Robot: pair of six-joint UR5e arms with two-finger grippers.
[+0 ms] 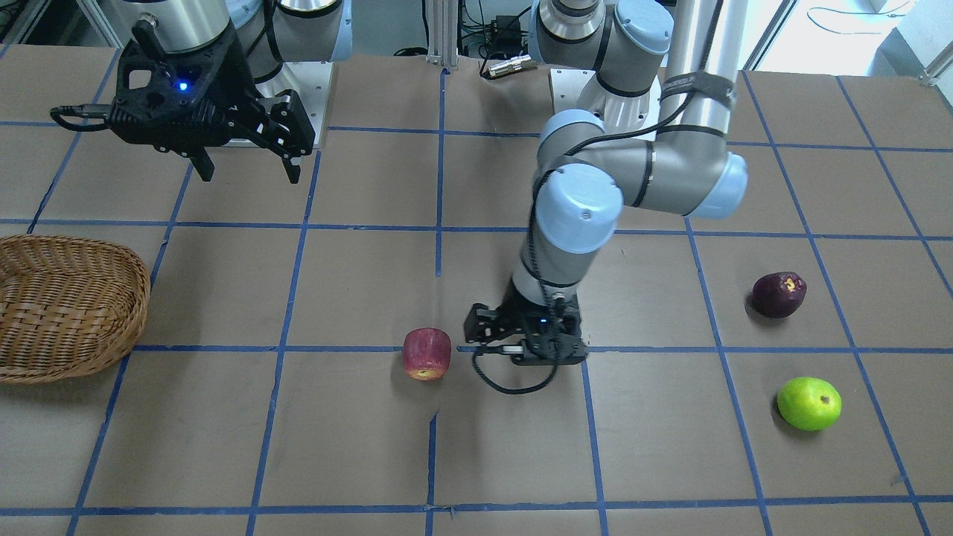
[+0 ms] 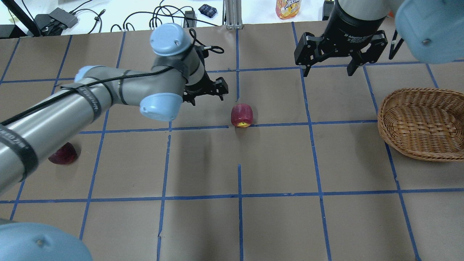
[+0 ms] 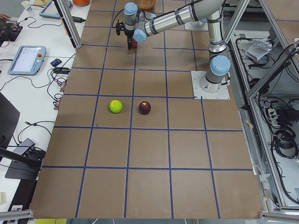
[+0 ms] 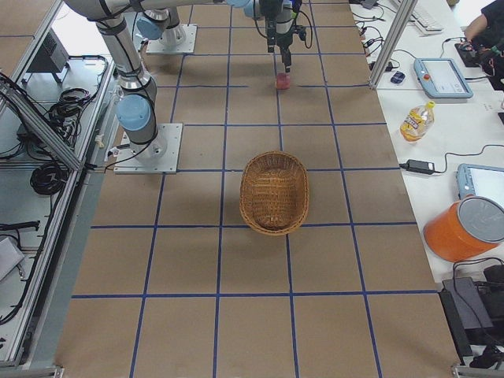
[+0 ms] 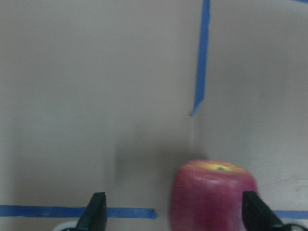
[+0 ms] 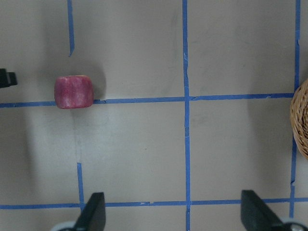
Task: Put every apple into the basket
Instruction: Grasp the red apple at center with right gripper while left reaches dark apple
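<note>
The streaky red apple (image 1: 426, 353) lies on its side near the table's middle (image 2: 241, 115). My left gripper (image 1: 476, 333) is open and low beside it (image 2: 218, 90). In the left wrist view the apple (image 5: 214, 196) sits ahead between the open fingers, nearer the right one. The dark maroon apple (image 1: 778, 294) and the lime green apple (image 1: 808, 403) lie apart on my left side (image 3: 145, 108) (image 3: 116, 106). The wicker basket (image 1: 45, 298) stands empty on my right (image 2: 420, 123). My right gripper (image 1: 247, 170) hangs open and empty, high above the table (image 2: 328, 70).
An orange drink bottle (image 2: 288, 7) and cables lie on the white bench beyond the table's far edge. The right arm's base plate (image 4: 151, 147) sits at the table's robot side. An orange bucket (image 4: 466, 228) stands off the table.
</note>
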